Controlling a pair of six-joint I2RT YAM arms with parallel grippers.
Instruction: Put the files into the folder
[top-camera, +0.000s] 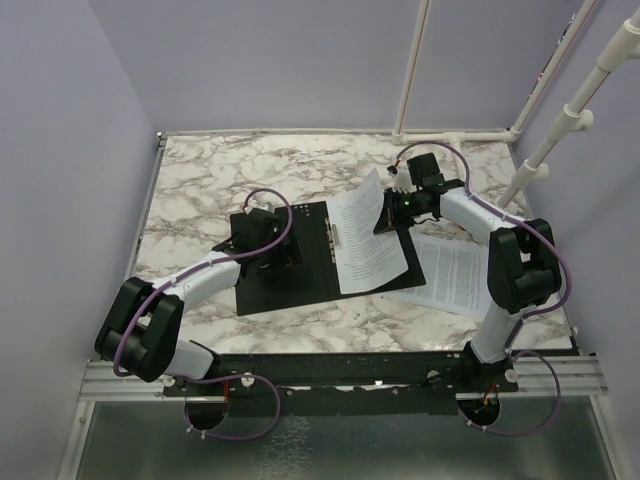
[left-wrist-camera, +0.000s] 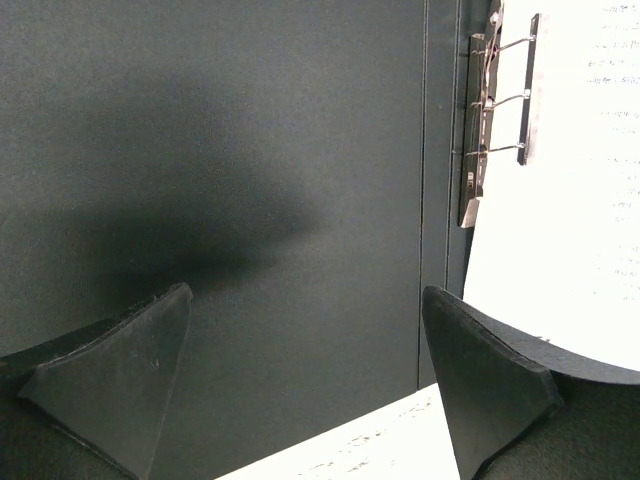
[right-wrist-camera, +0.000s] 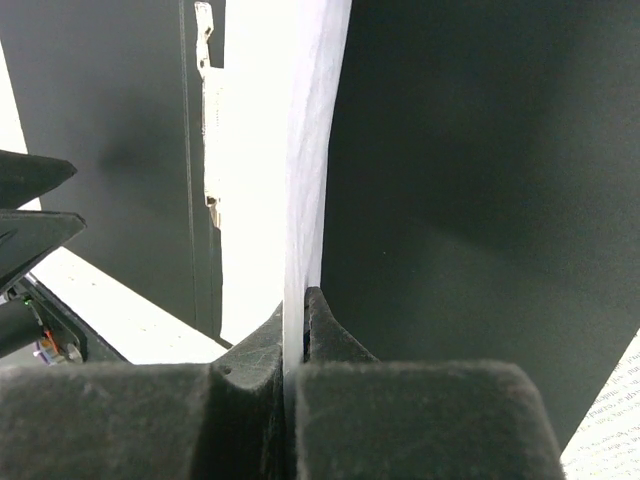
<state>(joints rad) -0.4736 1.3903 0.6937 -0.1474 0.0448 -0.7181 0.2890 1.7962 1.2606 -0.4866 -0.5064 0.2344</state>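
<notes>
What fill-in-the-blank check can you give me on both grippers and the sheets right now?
The right gripper is ____ on the lifted sheet at its edge.
The left gripper, over the folder, holds nothing; its jaws stand ____.
The second sheet lies on the ____, right of the folder.
Missing: shut; open; table.

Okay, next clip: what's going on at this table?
The right gripper is shut on the edge of one printed sheet, holding it tilted up over the open black folder, beside its metal clip. The left gripper is open above the folder's left face, holding nothing. The second sheet lies flat on the marble table, right of the folder.
</notes>
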